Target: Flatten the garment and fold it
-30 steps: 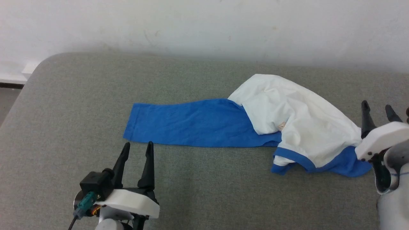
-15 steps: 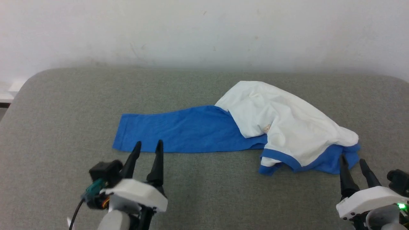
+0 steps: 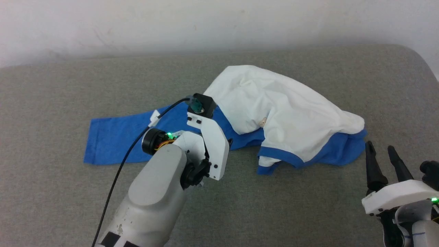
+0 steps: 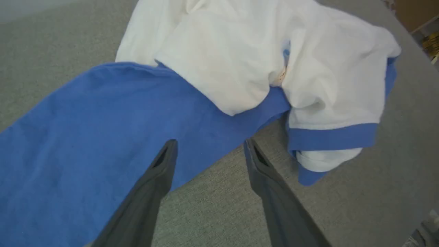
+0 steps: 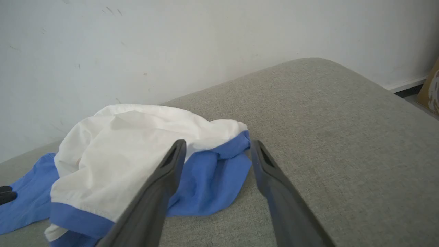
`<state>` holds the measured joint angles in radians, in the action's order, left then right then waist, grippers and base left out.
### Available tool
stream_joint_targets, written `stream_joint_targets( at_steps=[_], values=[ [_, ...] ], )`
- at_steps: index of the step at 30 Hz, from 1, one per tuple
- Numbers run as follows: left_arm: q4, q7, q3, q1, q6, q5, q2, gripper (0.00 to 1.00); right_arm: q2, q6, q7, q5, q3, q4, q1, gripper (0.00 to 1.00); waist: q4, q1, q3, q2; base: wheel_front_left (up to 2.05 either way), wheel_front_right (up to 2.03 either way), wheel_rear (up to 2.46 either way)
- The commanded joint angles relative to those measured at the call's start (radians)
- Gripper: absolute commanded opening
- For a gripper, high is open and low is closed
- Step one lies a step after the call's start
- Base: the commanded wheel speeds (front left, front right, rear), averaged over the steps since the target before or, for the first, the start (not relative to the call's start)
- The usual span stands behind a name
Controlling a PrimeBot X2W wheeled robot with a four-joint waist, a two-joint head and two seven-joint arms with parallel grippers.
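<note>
The garment [image 3: 291, 113] lies crumpled on the grey cushioned surface [image 3: 51, 96], its white body heaped at the right. One long blue sleeve [image 3: 113, 137] stretches flat to the left. My left arm [image 3: 209, 144] reaches over that sleeve near where it meets the white heap. In the left wrist view my left gripper [image 4: 210, 141] is open above the near edge of the blue sleeve [image 4: 85, 130], holding nothing. My right gripper [image 3: 381, 152] is open and empty at the lower right, just short of the garment's blue right end [image 5: 205, 178], with its fingers [image 5: 164, 181] pointing at it.
A white wall [image 3: 219, 24] runs close behind the surface. The surface's rounded right corner [image 3: 418, 58] shows at the top right. A black cable [image 3: 116, 178] trails from my left wrist. A brown box [image 5: 432, 89] stands on the floor beyond that corner.
The camera has swung right. My left arm has reached forward from the near left to above the blue sleeve. My right gripper drew back from the garment's right end to the near right.
</note>
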<state>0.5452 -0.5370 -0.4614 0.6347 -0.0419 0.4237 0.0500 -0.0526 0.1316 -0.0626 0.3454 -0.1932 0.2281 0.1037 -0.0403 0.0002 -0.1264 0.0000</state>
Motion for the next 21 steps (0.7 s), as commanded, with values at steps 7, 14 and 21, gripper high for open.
stream_joint_targets(
  at_steps=[7,14,21],
  values=[
    [0.145,-0.092,-0.056,0.055,0.009,-0.044,0.013,1.0,0.002,-0.001,-0.026,0.02,0.001,0.01,0.03,1.0,-0.081,-0.0002,-0.108,0.0,0.0,0.0,0.0],
    [0.221,-0.061,-0.078,0.039,0.004,-0.052,0.02,0.42,0.002,-0.001,-0.044,0.029,0.014,0.024,0.052,1.0,-0.062,-0.0002,-0.116,0.0,0.0,0.0,0.0],
    [0.207,0.025,-0.044,0.047,-0.021,0.018,0.01,0.0,0.002,-0.001,-0.048,0.03,0.023,0.04,0.057,1.0,-0.021,-0.0002,-0.095,0.0,0.0,0.0,0.0]
  ],
)
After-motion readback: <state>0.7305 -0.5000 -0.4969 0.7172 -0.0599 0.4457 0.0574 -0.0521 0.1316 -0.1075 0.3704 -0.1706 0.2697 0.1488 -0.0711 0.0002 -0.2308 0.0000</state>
